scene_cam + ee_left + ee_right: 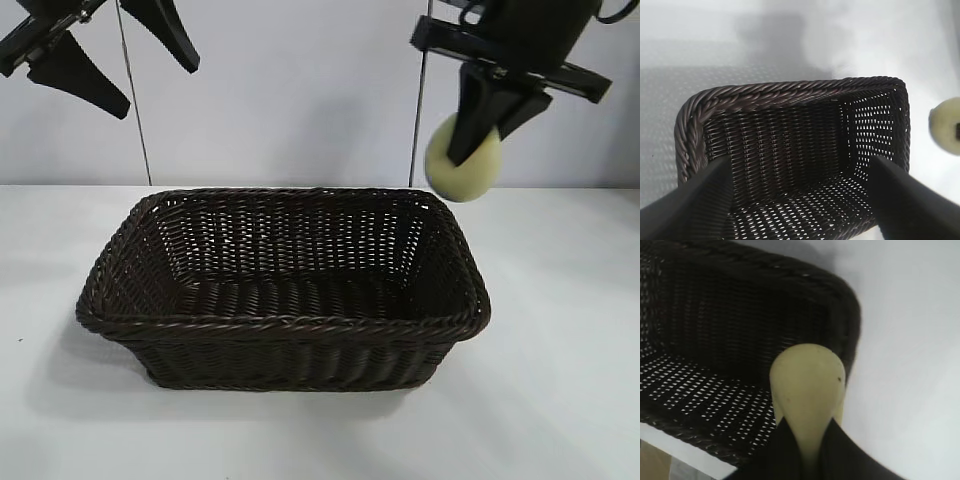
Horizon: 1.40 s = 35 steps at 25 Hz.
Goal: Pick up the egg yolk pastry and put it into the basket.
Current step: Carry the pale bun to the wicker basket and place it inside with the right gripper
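Note:
The dark brown woven basket [285, 290] stands in the middle of the white table, nothing in it. My right gripper [478, 135] is shut on the pale yellow egg yolk pastry [462, 158] and holds it in the air above the basket's right end, at its far corner. In the right wrist view the pastry [807, 390] sits squeezed between the two black fingers, over the basket's rim [840, 295]. The pastry also shows at the edge of the left wrist view [946, 125]. My left gripper [115, 65] hangs open and empty, high at the upper left, above the basket [790, 130].
The white table [560, 380] runs around the basket on all sides. A pale wall stands behind. Two thin cables [135, 100] hang down at the back.

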Tool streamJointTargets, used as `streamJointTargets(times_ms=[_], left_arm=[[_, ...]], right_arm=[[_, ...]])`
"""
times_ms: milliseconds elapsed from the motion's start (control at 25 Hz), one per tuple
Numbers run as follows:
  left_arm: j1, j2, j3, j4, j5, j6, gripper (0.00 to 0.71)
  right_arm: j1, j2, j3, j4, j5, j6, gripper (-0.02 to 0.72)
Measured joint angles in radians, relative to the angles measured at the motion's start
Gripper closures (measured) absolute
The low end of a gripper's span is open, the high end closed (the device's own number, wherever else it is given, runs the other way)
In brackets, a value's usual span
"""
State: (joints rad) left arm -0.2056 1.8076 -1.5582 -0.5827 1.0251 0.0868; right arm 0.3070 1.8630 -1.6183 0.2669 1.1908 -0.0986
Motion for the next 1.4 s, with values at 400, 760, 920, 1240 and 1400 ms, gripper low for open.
streamJointTargets(times_ms=[400, 760, 920, 1240, 1400], left_arm=[[0.0, 0.0, 0.0, 0.0, 0.0, 0.0, 0.169], [0.0, 0.0, 0.0, 0.0, 0.0, 0.0, 0.169], [0.0, 0.0, 0.0, 0.0, 0.0, 0.0, 0.169], [0.0, 0.0, 0.0, 0.0, 0.0, 0.0, 0.169], [0.0, 0.0, 0.0, 0.0, 0.0, 0.0, 0.169]], right_arm=[[0.177, 0.035, 0.0, 0.002, -0.095, 0.001, 0.679], [0.215, 0.137, 0.0, 0.003, -0.168, 0.016, 0.679], [0.218, 0.17, 0.0, 0.003, -0.17, 0.016, 0.679], [0.218, 0.171, 0.0, 0.004, -0.17, 0.016, 0.482], [0.218, 0.171, 0.0, 0.004, -0.17, 0.016, 0.33]])
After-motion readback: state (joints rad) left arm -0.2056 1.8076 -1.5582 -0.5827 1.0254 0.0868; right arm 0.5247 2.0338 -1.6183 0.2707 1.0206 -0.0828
